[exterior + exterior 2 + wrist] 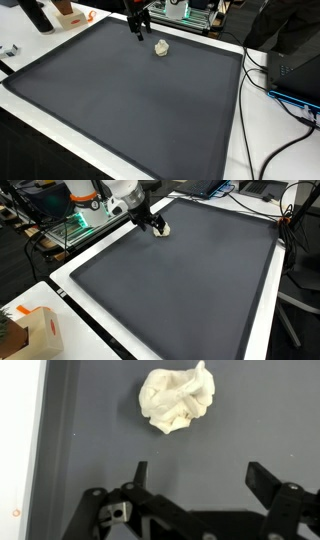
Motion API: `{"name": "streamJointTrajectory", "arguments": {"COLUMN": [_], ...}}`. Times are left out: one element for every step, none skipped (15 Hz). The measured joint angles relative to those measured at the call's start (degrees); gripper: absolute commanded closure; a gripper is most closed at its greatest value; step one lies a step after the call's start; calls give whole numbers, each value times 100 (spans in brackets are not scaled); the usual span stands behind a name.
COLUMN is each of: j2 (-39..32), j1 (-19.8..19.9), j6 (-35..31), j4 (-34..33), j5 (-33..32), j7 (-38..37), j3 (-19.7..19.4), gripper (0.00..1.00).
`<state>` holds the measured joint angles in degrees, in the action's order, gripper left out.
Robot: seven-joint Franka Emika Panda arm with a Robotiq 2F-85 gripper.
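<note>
A crumpled cream-white wad of paper (178,400) lies on the dark grey mat (100,430) near its far edge. It shows small in both exterior views, wad (161,47) and wad (165,230). My gripper (200,472) hangs just short of it with its two black fingers spread wide and nothing between them. From outside, the gripper (141,36) stands close beside the wad, gripper (155,224) just above the mat. The wad is apart from both fingers.
The mat (120,100) is framed by a white table border (240,120). Cables (275,85) and a blue-lit device lie past one side. A cardboard box (40,330) sits off a corner. Lab equipment (60,225) stands behind the arm.
</note>
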<state>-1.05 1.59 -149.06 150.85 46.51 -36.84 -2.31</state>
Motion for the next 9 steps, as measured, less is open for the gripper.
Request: {"name": "streamJointTrajectory", "arguments": {"j2": [1,1,3,4,5,7,9,11,12], "j1": [0,0,0,0,-2,-5,-11,-14,-15], "j6": [0,0,0,0,0,0,0,1,1], "j4": [6,13,20,27,34,39,44,48,52], "j5": [0,0,0,0,0,0,-1,-4,-10], "j7": [0,0,0,4,10,14,25,44,75], "j3": [1,1,2,3,5,7,8,13,20], "gripper": [0,0,0,0,0,0,0,0,0]}}
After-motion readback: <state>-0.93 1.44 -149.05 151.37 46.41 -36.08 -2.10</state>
